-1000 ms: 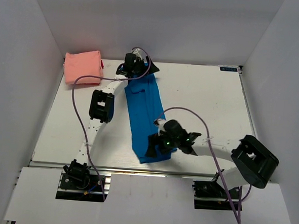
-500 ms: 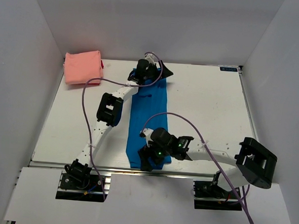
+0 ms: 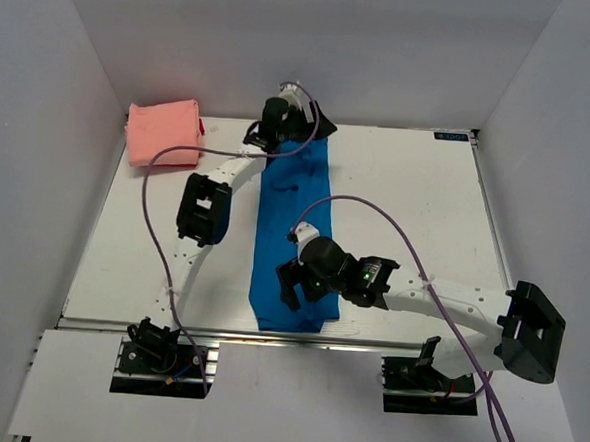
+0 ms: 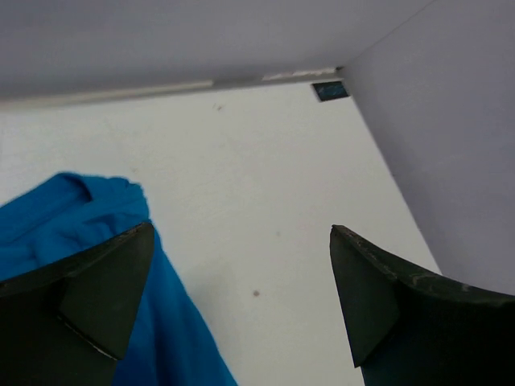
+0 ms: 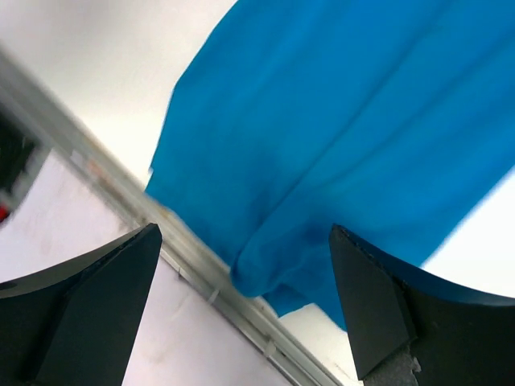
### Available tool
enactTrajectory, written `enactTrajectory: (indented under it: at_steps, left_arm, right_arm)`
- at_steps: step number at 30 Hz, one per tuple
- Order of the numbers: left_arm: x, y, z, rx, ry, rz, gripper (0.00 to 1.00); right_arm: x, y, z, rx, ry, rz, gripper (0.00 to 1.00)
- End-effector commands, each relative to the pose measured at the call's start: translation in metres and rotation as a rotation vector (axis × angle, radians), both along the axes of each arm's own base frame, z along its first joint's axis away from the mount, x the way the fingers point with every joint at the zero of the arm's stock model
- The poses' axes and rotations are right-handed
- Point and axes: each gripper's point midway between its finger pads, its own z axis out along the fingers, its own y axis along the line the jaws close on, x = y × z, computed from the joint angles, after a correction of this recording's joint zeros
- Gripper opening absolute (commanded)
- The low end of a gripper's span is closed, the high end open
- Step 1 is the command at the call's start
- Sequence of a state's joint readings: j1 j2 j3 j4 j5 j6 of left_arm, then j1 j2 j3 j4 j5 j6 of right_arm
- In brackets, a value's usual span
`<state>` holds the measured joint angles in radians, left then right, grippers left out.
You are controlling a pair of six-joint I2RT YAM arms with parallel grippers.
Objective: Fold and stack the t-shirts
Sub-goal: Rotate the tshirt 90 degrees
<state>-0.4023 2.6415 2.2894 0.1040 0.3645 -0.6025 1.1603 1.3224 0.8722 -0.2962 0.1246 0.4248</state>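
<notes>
The bright blue t-shirt [image 3: 292,231] lies as a long narrow strip from the table's back to its near edge. The salmon-pink t-shirt [image 3: 163,133] sits folded at the back left corner. My left gripper [image 3: 309,122] is open and empty over the strip's far end. In the left wrist view [image 4: 241,229] the blue cloth [image 4: 72,217] lies under the left finger. My right gripper [image 3: 293,284] is open and empty above the strip's near end. In the right wrist view [image 5: 245,229] the blue cloth [image 5: 322,121] bunches in a rounded fold by the table's edge.
The table's metal front rail [image 5: 121,213] runs just below the shirt's near end. White walls enclose the table on three sides [image 4: 434,145]. Purple cables [image 3: 376,211] loop over the blue shirt and the left side of the table.
The blue strip was slanted with its near end to the right and now lies straighter. My right gripper moved left and then a little back. My left gripper swung right at the far end.
</notes>
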Motion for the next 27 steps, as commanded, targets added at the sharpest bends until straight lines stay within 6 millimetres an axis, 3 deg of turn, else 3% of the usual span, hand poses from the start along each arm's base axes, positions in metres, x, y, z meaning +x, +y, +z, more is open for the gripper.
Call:
enactTrajectory:
  at_steps: [1, 2, 3, 5, 6, 8, 9, 10, 11, 12, 13, 14, 15, 16, 17, 18, 19, 20, 21, 22, 23, 27]
  left_arm:
    - [-0.029, 0.035, 0.194, -0.012, -0.32, 0.021, 1.0]
    - [-0.046, 0.041, 0.226, -0.01, -0.362, 0.01, 1.0]
    - [-0.051, 0.05, 0.222, 0.022, -0.342, 0.015, 1.0]
    - [-0.063, 0.07, 0.222, 0.109, -0.333, 0.078, 1.0]
    - [-0.085, 0.085, 0.23, 0.133, -0.333, 0.107, 1.0]
    - [-0.105, 0.113, 0.23, 0.173, -0.307, 0.212, 1.0]
    - [-0.121, 0.126, 0.188, 0.22, -0.23, 0.233, 1.0]
    - [-0.148, 0.149, 0.223, 0.201, -0.287, 0.309, 1.0]
    - [-0.163, 0.159, 0.219, 0.207, -0.283, 0.328, 1.0]
    - [-0.182, 0.169, 0.176, 0.251, -0.214, 0.334, 1.0]
    - [-0.199, 0.171, 0.17, 0.245, -0.2, 0.336, 1.0]
    - [-0.227, 0.185, 0.153, 0.239, -0.149, 0.36, 1.0]
    - [-0.24, 0.189, 0.142, 0.227, -0.111, 0.363, 1.0]
    - [-0.251, 0.193, 0.133, 0.218, -0.091, 0.366, 1.0]
    - [-0.265, 0.191, 0.121, 0.215, -0.065, 0.343, 1.0]
    - [-0.284, 0.194, 0.098, 0.208, -0.01, 0.323, 1.0]
    - [-0.293, 0.194, 0.087, 0.205, 0.02, 0.31, 1.0]
    - [-0.305, 0.195, 0.065, 0.218, 0.072, 0.294, 1.0]
    - [-0.314, 0.195, 0.054, 0.223, 0.116, 0.277, 1.0]
    - [-0.319, 0.197, 0.047, 0.235, 0.137, 0.275, 1.0]
    - [-0.325, 0.199, 0.039, 0.24, 0.169, 0.277, 1.0]
    - [-0.353, 0.191, 0.007, 0.23, 0.26, 0.182, 1.0]
  right_arm:
    - [0.034, -0.007, 0.031, 0.023, -0.093, -0.191, 0.9]
    - [0.039, -0.008, 0.032, 0.018, -0.103, -0.213, 0.9]
    - [0.058, -0.018, 0.037, 0.009, -0.143, -0.298, 0.9]
    - [0.07, -0.023, 0.04, 0.001, -0.175, -0.355, 0.9]
    - [0.081, -0.023, 0.044, -0.002, -0.19, -0.382, 0.9]
    - [0.101, -0.027, 0.056, -0.003, -0.234, -0.432, 0.9]
    - [0.112, -0.03, 0.051, -0.026, -0.233, -0.457, 0.9]
    - [0.116, -0.029, 0.053, -0.032, -0.237, -0.447, 0.9]
    - [0.125, -0.031, 0.041, -0.068, -0.227, -0.46, 0.9]
    - [0.141, -0.027, 0.039, -0.088, -0.233, -0.465, 0.9]
    - [0.147, -0.023, 0.023, -0.117, -0.197, -0.461, 0.9]
    - [0.169, -0.014, 0.028, -0.095, -0.178, -0.473, 0.9]
    - [0.17, -0.015, 0.027, -0.097, -0.17, -0.448, 0.9]
    - [0.183, 0.005, 0.014, -0.099, -0.131, -0.422, 0.9]
    - [0.19, 0.007, 0.008, -0.108, -0.121, -0.425, 0.9]
    - [0.202, 0.011, 0.011, -0.1, -0.125, -0.418, 0.9]
    - [0.211, 0.017, -0.015, -0.14, -0.094, -0.417, 0.9]
    - [0.217, 0.016, -0.023, -0.143, -0.063, -0.418, 0.9]
    - [0.221, 0.01, -0.044, -0.183, -0.016, -0.435, 0.9]
    - [0.231, 0.016, -0.047, -0.174, -0.008, -0.441, 0.9]
    - [0.234, 0.014, -0.062, -0.186, 0.026, -0.448, 0.9]
    - [0.259, 0.004, -0.082, -0.225, 0.038, -0.495, 0.9]
